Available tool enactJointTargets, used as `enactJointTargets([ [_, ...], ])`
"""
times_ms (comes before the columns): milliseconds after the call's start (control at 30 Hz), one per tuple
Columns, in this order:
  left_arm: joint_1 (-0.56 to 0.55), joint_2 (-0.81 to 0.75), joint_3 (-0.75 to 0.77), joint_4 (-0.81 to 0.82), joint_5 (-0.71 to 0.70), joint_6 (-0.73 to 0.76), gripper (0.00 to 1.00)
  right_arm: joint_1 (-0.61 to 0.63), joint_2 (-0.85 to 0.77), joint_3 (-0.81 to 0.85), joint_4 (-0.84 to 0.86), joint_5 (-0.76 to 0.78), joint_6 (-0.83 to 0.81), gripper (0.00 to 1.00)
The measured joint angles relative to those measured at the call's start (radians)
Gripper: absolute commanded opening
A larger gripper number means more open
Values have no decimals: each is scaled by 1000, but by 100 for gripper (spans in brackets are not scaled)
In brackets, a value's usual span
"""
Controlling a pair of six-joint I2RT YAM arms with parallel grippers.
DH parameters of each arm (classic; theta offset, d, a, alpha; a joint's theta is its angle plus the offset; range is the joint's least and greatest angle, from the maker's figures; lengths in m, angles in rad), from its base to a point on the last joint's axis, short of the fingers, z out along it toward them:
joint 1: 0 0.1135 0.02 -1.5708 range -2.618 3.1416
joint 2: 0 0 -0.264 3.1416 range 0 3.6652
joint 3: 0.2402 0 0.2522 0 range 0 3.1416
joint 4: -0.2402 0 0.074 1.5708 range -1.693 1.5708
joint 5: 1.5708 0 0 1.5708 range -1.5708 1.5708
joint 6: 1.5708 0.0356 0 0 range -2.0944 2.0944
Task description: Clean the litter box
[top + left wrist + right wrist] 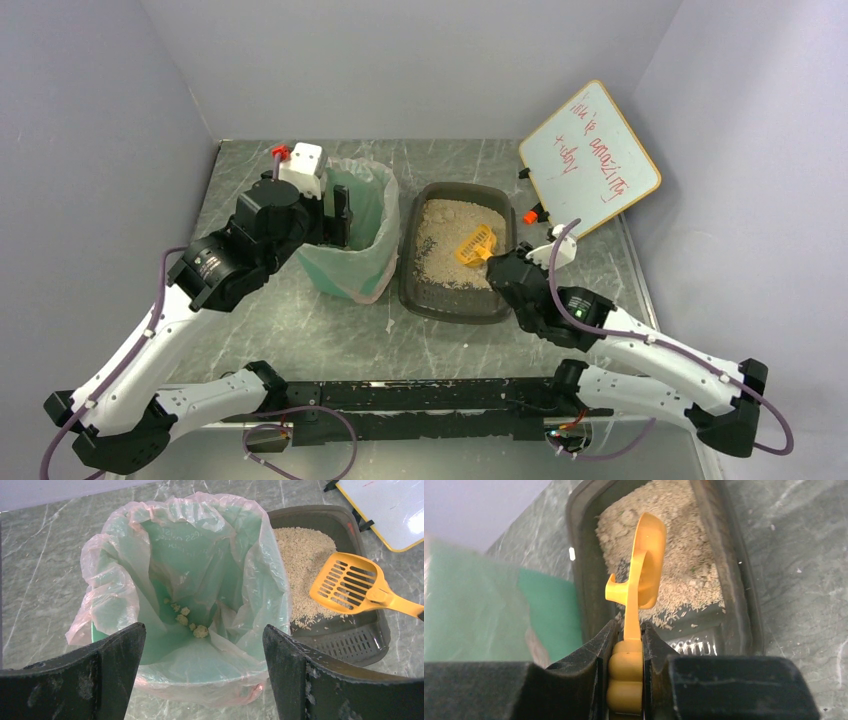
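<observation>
Toward the middle of the table (300, 330), seen from above, the litter box (410, 262) lies lengthwise, with the green bin (355, 255) just beside it on the left. The right gripper (497, 265) reaches in from the near right and holds the orange scoop (476, 245) over the litter. The left gripper (335, 215) hovers at the bin's left rim. A whiteboard (590, 160) leans at the far right corner; its red handwriting, turned sideways, seems to read "you're amazing today".

From the left wrist, the left gripper (202, 630) has its jaws spread wide with nothing between them, looking down into the bin (200, 555). A few pale clumps (192, 622) lie at the bottom of its clear liner. Faint print on the liner is too dim to read. Beyond it the scoop (350, 582) looks empty above the litter box (305, 511), whose near end shows bare ribbed floor. The whiteboard (385, 505) shows only its corner.

From the right wrist, the right gripper (626, 630) is clamped tight on the scoop's handle, and the scoop (646, 565) stands on edge over the litter box (730, 575).

Some waste seems already binned. Whether clumps remain in the litter I cannot tell, and the scoop has not yet been set down.
</observation>
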Motion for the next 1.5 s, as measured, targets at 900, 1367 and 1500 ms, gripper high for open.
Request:
enactJointTargets([
  [900, 0, -19, -26, -12, 15, -1, 93, -310, 309, -137, 455, -334, 168, 0],
  [1367, 0, -18, -26, -17, 11, -1, 92, -311, 481, -135, 613, -288, 334, 0],
  [1500, 0, -16, -26, -21, 12, -1, 91, -311, 533, -137, 671, -266, 355, 0],
])
